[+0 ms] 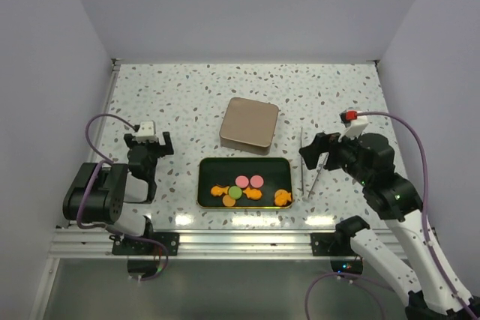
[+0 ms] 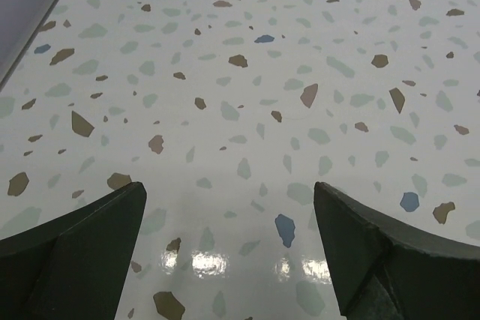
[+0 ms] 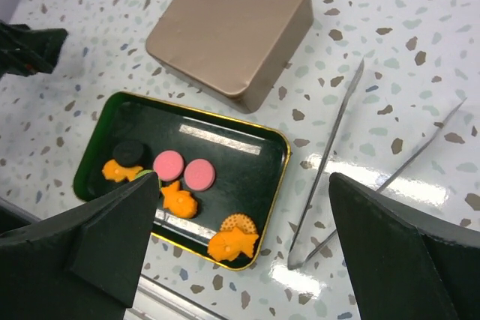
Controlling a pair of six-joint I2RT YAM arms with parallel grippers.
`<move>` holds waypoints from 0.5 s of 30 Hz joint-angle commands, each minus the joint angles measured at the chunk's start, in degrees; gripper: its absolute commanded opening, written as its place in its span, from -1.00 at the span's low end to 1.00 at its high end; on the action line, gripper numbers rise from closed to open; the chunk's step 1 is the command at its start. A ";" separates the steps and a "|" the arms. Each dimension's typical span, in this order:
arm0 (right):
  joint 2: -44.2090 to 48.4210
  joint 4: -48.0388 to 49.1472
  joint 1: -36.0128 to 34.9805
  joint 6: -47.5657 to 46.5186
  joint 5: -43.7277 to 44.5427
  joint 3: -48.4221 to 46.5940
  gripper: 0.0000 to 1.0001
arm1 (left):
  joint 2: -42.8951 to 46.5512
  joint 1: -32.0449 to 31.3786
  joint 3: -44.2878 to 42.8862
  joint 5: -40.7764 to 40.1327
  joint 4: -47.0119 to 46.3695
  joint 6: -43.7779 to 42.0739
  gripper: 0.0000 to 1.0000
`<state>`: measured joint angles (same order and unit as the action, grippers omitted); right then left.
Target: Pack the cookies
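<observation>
Right now my left end effector [image 1: 148, 143] hangs released at the left side of the table [image 1: 187, 88], holding nothing. Its wrist view shows two dark fingers [image 2: 82, 249] spread wide with only speckled surface between them.

My right end effector [image 1: 318, 151] is released as well, with its jaws wide apart and nothing in them. It hovers on the right side, above a pair of metal tongs [image 1: 304, 162]. The tongs lie flat on the table just right of the tin, their arms joined at the near end and splayed toward the far side.

The cookies [image 3: 184, 185] sit in a shallow dark tin [image 1: 225, 168] with a gold rim, at the near middle of the table between my two arms. They are gathered in the near half of the tin. Two pink rounds [image 3: 169, 165] lie side by side, orange fish shapes [image 3: 232, 245] and other orange pieces lie around them, and one green round [image 1: 235, 192] lies among the pieces on the left.

A tan box [image 1: 250, 124] with rounded corners rests just beyond the tin's far edge, and a narrow strip of table shows between the two.
</observation>
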<state>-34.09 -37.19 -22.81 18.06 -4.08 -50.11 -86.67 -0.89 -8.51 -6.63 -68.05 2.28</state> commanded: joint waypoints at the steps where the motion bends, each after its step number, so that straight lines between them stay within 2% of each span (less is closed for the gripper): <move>1: -3.96 2.56 -0.04 -4.26 5.01 -0.95 0.97 | 0.36 -1.57 -0.45 -1.53 -9.83 -1.93 1.00; 2: -6.15 2.13 -0.04 -4.09 8.00 -1.39 0.97 | 0.97 -1.84 -1.76 -0.50 -7.21 -1.93 1.00; 4: -8.00 2.82 -0.04 -5.48 20.52 -1.05 0.97 | -0.07 -1.84 -1.16 0.04 -9.71 -3.78 1.00; 5: -9.75 4.13 -0.04 -7.15 23.82 -0.35 0.97 | 0.10 -1.84 -1.42 0.22 -9.21 -3.60 1.00; 7: -11.08 10.10 -0.04 -7.79 30.58 3.68 0.97 | 0.19 -1.84 -1.33 0.30 -8.94 -3.69 1.00; 8: -11.52 15.60 -0.04 -5.87 40.36 7.96 0.98 | 0.02 -1.84 -1.42 0.31 -9.11 -3.69 1.00; 9: -11.18 19.66 -0.04 -5.85 42.81 10.88 0.97 | 0.01 -1.84 -1.42 0.31 -9.12 -3.60 1.00; 10: -10.48 24.66 0.04 -10.37 43.27 14.13 0.97 | 0.10 -1.84 -1.42 0.31 -9.03 -3.69 1.00; 11: -9.69 30.02 0.13 -13.03 41.01 17.55 0.97 | 0.01 -1.84 -1.42 0.31 -9.03 -3.69 1.00; 12: -9.77 36.77 0.48 -13.66 40.90 21.59 0.97 | 0.01 -1.84 -1.42 0.31 -8.94 -3.69 1.00; 14: -11.96 40.69 1.36 -11.13 41.25 23.90 0.97 | 0.10 -1.84 -1.42 0.31 -8.94 -3.69 1.00; 15: -12.84 47.23 1.36 -10.77 42.82 27.05 0.97 | 0.01 -1.84 -1.42 0.31 -9.03 -3.69 1.00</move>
<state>-45.69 -10.96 -22.00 8.56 31.00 -27.05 -86.63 -2.46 -9.02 -6.50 -72.01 0.16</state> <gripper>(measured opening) 0.986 0.997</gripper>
